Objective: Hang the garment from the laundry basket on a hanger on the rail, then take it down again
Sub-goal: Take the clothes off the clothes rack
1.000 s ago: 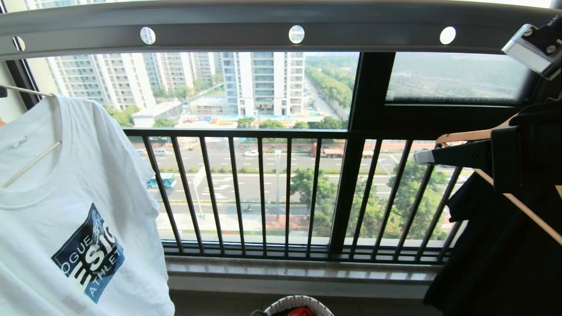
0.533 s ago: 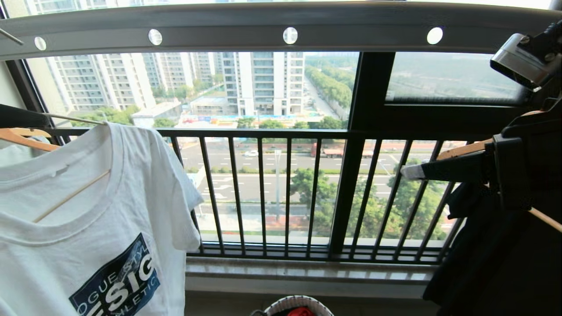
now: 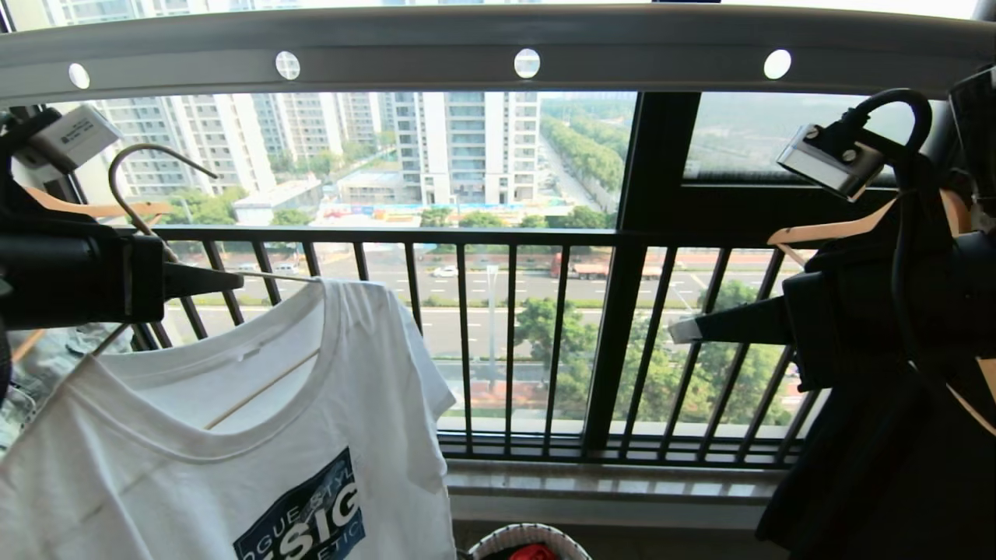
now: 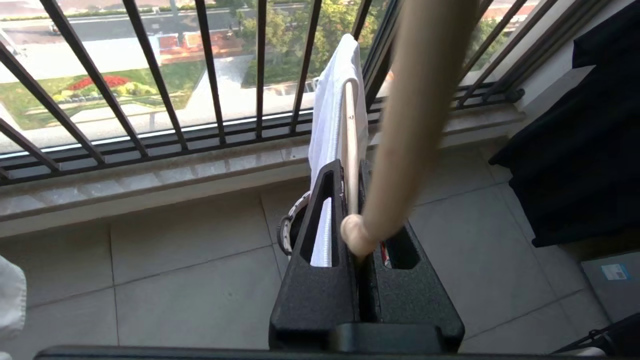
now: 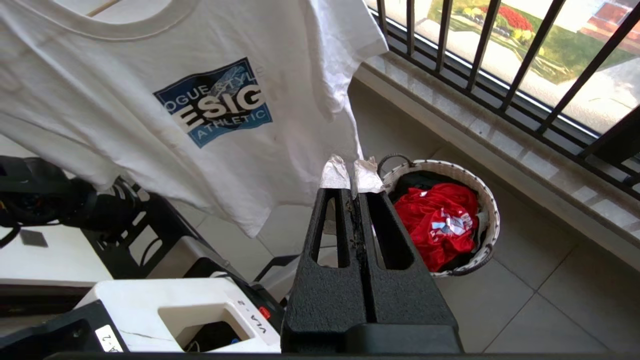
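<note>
The left gripper, fingers closed on the thin cream wire hanger, holds the white short-sleeved T-shirt with a blue logo at the left, below the wide grey metal rail with round holes. The right gripper is closed and empty. It looks like the hanging or take-down step; next, the hook must meet a rail hole or the shirt go down to the small round white woven basket.
</note>
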Controlling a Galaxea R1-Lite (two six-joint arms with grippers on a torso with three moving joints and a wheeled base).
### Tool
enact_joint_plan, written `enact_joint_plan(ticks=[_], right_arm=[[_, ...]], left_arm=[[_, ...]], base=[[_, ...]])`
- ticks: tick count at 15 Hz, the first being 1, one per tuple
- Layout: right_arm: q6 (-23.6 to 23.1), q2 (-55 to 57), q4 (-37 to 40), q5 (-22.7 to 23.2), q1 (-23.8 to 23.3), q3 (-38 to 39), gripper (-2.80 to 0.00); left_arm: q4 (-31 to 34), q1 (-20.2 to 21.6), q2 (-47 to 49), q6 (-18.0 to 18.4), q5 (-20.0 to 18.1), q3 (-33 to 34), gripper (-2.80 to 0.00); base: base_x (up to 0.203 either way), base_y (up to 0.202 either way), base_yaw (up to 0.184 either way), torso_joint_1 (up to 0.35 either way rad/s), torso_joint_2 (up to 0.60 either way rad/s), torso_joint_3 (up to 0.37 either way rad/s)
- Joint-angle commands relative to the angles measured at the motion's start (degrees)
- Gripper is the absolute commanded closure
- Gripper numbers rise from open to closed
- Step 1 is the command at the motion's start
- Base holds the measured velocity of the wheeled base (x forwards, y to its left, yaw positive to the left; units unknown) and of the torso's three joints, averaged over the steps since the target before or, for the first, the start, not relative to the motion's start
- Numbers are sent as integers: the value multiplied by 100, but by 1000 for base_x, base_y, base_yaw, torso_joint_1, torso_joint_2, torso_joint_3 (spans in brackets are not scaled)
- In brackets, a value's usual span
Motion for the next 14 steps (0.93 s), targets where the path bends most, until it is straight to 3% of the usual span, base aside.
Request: enact_joint_plan(ticks=[1,3,7,11,13,14], right_arm=[[52,237,-62,-11,65,-8,0],[76,312,-168,-24,66,10,0],[157,421,-481,-161,68,146,0],[61,931,-1972,-224,83,815,0],[45,1195,-2207,-561,184,893,0],[41,1323,-2222,-790,268,897,-280]], left_arm=[[-447,-534,530,-136,-15,304,0],[-797,-901,897,-395,-14,387,0],[-2111,-1600,1751,-1036,36,584,0],[-3031,-1764,2334,-1113,268,726,0],[-3103,-1792,2467,-1108,361,628,0],[-3094,-1799,2467,-1113,362,605,0]], base=[[0,0,0,0,0,0],[0,0,0,0,0,0],[0,0,0,0,0,0],[0,0,0,0,0,0],[0,0,0,0,0,0],[0,0,0,0,0,0]])
